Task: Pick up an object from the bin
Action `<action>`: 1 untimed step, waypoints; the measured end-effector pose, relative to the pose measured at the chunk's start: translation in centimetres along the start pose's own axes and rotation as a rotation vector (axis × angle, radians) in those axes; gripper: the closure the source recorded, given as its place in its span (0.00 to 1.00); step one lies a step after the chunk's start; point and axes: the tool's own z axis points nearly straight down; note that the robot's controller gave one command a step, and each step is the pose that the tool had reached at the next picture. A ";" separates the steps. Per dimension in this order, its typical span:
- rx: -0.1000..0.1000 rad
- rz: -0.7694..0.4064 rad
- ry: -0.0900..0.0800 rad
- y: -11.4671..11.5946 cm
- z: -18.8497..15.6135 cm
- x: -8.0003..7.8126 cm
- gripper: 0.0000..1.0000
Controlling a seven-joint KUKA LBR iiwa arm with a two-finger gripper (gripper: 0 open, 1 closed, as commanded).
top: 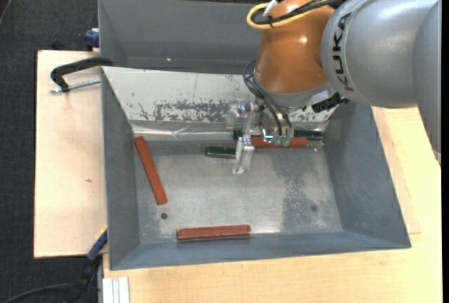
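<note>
My gripper point(243, 158) hangs under the arm's orange cover near the middle of the bin's back wall, low over the floor. A dark green stick point(220, 151) lies flat just left of it, its right end at the gripper. A red stick point(283, 143) lies just right of it along the back wall, partly hidden by the gripper's body, with a dark green piece point(309, 134) behind its right end. I see nothing held.
A red bar point(151, 170) lies slanted on the left of the floor. Another red bar point(212, 232) lies along the front wall. A small black dot point(163, 217) sits between them. The arm covers the back right corner.
</note>
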 end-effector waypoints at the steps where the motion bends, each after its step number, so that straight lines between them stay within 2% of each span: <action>1: 0.001 0.095 0.000 -2.2 8.7 -0.7 0.00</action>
